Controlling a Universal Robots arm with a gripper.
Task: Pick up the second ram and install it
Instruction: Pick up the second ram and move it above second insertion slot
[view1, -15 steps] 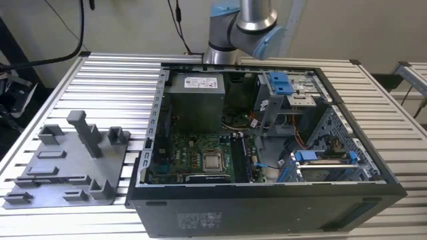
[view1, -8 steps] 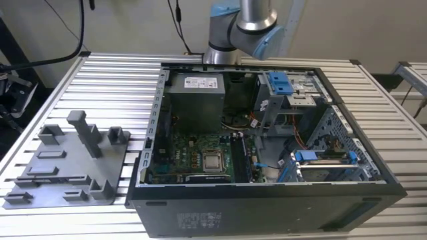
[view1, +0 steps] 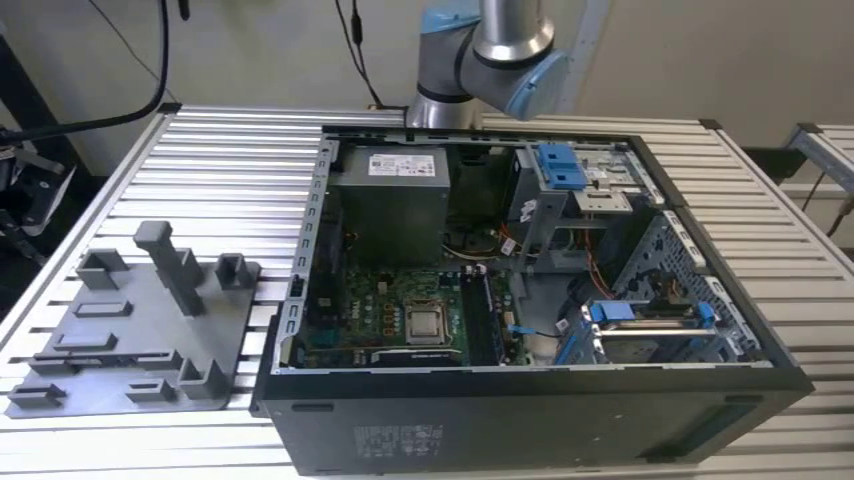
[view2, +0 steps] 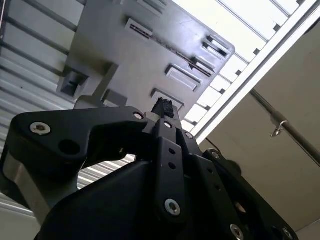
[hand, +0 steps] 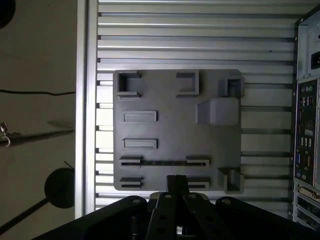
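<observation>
A thin dark strip, which looks like the second ram (hand: 165, 162) standing on edge, runs between two brackets of the grey fixture tray (hand: 170, 131). In the first wrist view my gripper (hand: 176, 179) hangs above the tray's edge, one bracket row over from that strip. Its black fingers meet at the tips and hold nothing. The second wrist view shows the gripper (view2: 162, 106) from behind, pointing at the tray (view2: 125, 55). In the exterior view the tray (view1: 134, 335) lies on the slatted table at the exterior view's left.
An open computer case (view1: 534, 250) lies beside the tray, with its motherboard and memory slots (view1: 483, 318) facing up. Its rear panel (hand: 306, 125) borders the tray side. A tall post (view1: 171, 262) and several low blocks rise from the tray. The arm's shoulder (view1: 487, 50) is at the back.
</observation>
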